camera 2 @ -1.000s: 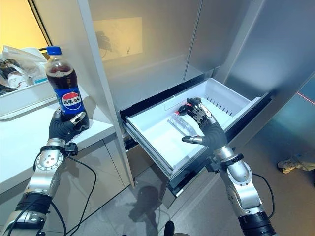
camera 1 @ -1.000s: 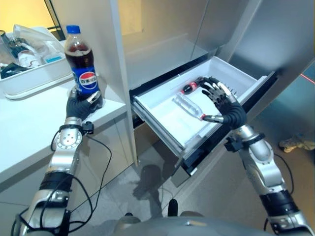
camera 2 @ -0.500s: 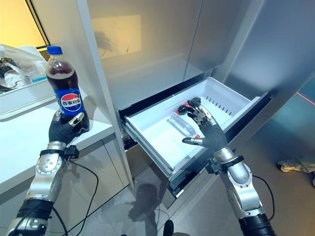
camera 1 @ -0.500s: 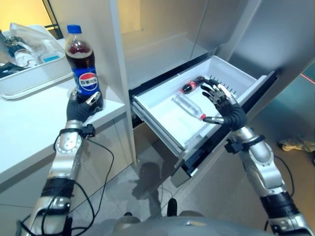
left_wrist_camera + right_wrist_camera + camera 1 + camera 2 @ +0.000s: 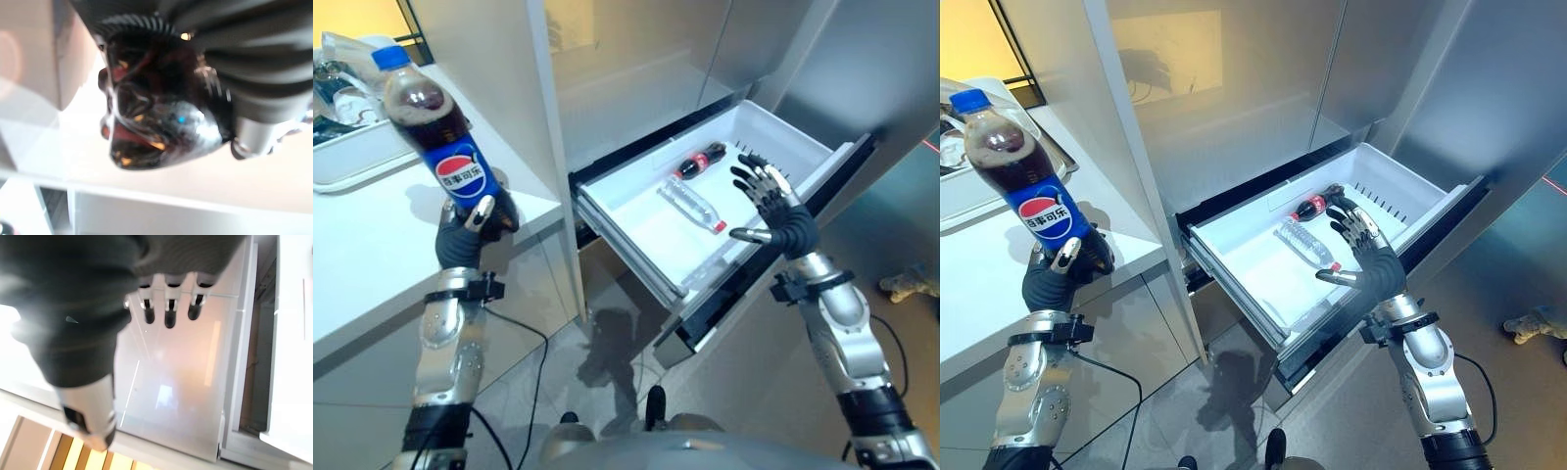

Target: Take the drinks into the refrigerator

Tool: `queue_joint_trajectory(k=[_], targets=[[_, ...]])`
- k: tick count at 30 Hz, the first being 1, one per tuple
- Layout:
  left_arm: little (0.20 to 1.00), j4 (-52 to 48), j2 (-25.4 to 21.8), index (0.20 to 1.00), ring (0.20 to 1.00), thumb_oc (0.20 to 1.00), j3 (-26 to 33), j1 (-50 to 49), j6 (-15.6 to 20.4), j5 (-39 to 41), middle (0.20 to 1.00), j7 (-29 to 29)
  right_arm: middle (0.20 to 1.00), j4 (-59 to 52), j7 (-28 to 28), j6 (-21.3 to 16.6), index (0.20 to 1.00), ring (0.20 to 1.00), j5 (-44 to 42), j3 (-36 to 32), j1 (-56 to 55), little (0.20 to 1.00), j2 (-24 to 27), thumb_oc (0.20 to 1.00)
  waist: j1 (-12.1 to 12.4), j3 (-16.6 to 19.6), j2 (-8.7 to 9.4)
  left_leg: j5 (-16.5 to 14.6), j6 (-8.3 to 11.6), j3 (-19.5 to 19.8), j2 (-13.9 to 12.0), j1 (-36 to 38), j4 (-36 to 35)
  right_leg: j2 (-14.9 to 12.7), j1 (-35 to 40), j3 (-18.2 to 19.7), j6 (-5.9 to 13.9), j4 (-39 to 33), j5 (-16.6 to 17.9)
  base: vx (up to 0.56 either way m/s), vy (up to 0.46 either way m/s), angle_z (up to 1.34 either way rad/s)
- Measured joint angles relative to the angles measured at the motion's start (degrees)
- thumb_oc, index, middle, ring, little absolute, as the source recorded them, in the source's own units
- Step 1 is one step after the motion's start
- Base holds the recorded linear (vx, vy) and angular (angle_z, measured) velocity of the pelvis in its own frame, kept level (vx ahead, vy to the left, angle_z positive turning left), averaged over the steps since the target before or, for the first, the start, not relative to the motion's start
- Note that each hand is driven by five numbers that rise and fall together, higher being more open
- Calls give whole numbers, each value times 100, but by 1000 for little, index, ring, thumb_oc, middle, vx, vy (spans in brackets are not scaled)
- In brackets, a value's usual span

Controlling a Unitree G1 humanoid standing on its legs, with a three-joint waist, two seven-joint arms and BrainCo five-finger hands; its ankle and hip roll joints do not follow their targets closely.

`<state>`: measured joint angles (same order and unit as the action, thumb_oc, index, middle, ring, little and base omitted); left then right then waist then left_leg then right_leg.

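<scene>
- Nearest, the left hand (image 5: 468,233) curls its fingers round the base of a cola bottle (image 5: 434,142) with a blue label and a blue cap, holding it tilted, cap leaning toward the robot's left, above the front edge of a white counter (image 5: 372,235). The left wrist view shows the bottle's dark ribbed bottom (image 5: 156,115) pressed against the hand's dark cover.
- Just right of that counter stands a tall white cabinet panel (image 5: 504,88), and beside it the refrigerator's white drawer (image 5: 636,235) is pulled out at a slant.
- Over the drawer's right front corner the right hand (image 5: 778,209) hovers with fingers spread and straight and the thumb held apart, holding nothing and touching neither bottle. In the right wrist view its dark fingertips (image 5: 168,316) point out over a pale glossy surface.
- Inside the drawer 2 bottles lie on their sides: a clear water bottle (image 5: 691,209) with a red cap near the middle, and just beyond it a small dark cola bottle (image 5: 697,163) with a red label, closer to the drawer's back wall. The 2 lie near each other; whether they touch cannot be told.
- Farthest, on the counter's back left, a white tray (image 5: 352,162) holds a clutter of clear plastic items that cannot be made out.
</scene>
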<state>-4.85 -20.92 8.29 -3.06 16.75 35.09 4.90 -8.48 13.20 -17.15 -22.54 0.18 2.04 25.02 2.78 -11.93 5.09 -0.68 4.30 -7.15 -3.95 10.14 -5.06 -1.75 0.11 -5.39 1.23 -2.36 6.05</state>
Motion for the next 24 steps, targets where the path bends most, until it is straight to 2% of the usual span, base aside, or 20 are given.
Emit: queue_joint_trajectory(k=[8, 12, 15, 18, 20, 24], targets=[[200, -199, 10, 200, 200, 200, -7, -27, 0, 74, 200, 282, 1000, 105, 1, -1, 1000, 1000, 59, -8, 11, 1000, 0, 1000, 11, -42, -9, 1, 0, 62, 6, -43, 2, -13, 0, -56, -1, -25, 0, -3, -7, 3], [200, -363, -9, 200, 200, 200, -49, -27, -4, 74, 200, 507, 1000, 469, 37, 13, 1000, 1000, -21, -12, 73, 1000, 46, 1000, 116, -44, -10, 2, 0, 79, 7, -43, 2, -19, 12, -72, -1, -32, 0, -1, -5, 1], [200, -426, -87, 200, 200, 200, -251, -12, -13, 322, 200, 667, 1000, 816, 74, 49, 1000, 1000, -259, 19, 506, 1000, 125, 1000, 114, -75, -23, 2, 0, 101, 12, 39, 1, -22, 118, -96, -1, -53, -1, -12, -26, 4], [200, -619, -492, 200, 200, 200, -776, -40, -117, 505, 200, 967, 1000, 1094, 156, 155, 1000, 1000, -768, 290, 1110, 1000, 544, 1000, 160, -82, -28, 5, -3, 112, 13, 47, 1, -30, 134, -103, -1, -58, 1, -6, -10, 1], [200, -731, -747, 200, 200, 200, -1021, -71, -176, 520, 200, 1166, 1000, 1131, 275, 177, 1000, 1000, -1120, 416, 1395, 1000, 595, 1000, 166, -82, -29, 5, -1, 115, 9, 66, 2, -21, 157, -107, -3, -64, 1, 0, 0, 0], [200, -760, -1383, 200, 200, 200, -1702, 32, -424, 511, 200, 1553, 1000, 1544, 669, 455, 1000, 1000, -2076, 1450, 2243, 1000, 734, 1000, 129, -88, -39, 0, 3, 101, 14, 141, 2, 3, 227, -90, -11, -92, 11, -3, -4, -1]])
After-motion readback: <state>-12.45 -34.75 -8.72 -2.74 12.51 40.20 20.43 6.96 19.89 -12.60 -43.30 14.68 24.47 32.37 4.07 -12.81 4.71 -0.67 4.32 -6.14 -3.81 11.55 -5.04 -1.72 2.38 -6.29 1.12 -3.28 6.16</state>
